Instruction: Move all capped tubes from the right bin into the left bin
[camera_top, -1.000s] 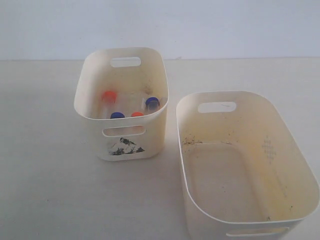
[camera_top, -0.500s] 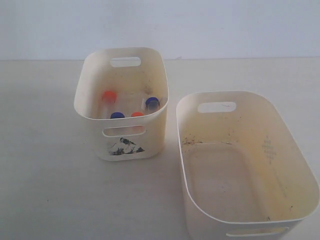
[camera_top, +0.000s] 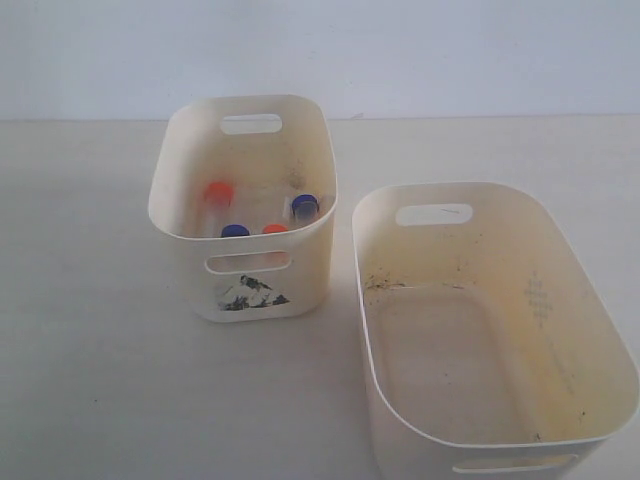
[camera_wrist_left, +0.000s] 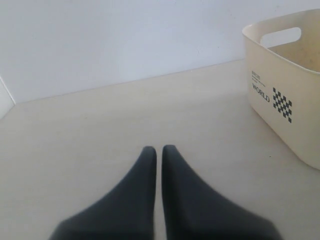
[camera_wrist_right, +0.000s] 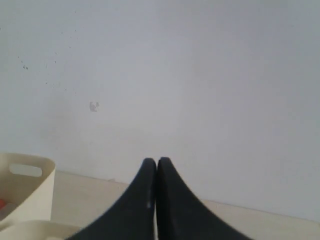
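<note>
**Exterior view.** The left bin (camera_top: 300, 275), marked by a torn sticker (camera_top: 250, 294) on its front, holds all four tubes. One orange-capped tube (camera_top: 218, 191) is toward the back, and a blue-capped tube (camera_top: 235, 231) and a second orange-capped tube (camera_top: 275, 230) lie against the front wall. A second blue-capped tube (camera_top: 305, 206) is at the right side. That last tube sits where it did a second ago; nothing has shifted. The right bin (camera_top: 600, 350) shows only a bare, speckled floor. Both bins stand near each other on the counter (camera_top: 90, 350), not touching. No arm appears in this view. Judgement: the transfer looks complete, with nothing left to fetch.

**Left wrist view.** The left gripper (camera_wrist_left: 158, 150) hangs over bare counter, its jaws pressed together and holding nothing. A cream bin with a printed label (camera_wrist_left: 272, 97) stands off to one side. This is probably the left bin, though no tubes show from this angle. The label is not visible in the exterior view.

**Right wrist view.** The right gripper (camera_wrist_right: 157, 161) points toward the pale wall (camera_wrist_right: 200, 75), its jaws likewise closed and empty. A bin's handle end shows at the edge of the picture, with a speck of orange inside it. That speck is too small to identify with certainty.
</note>
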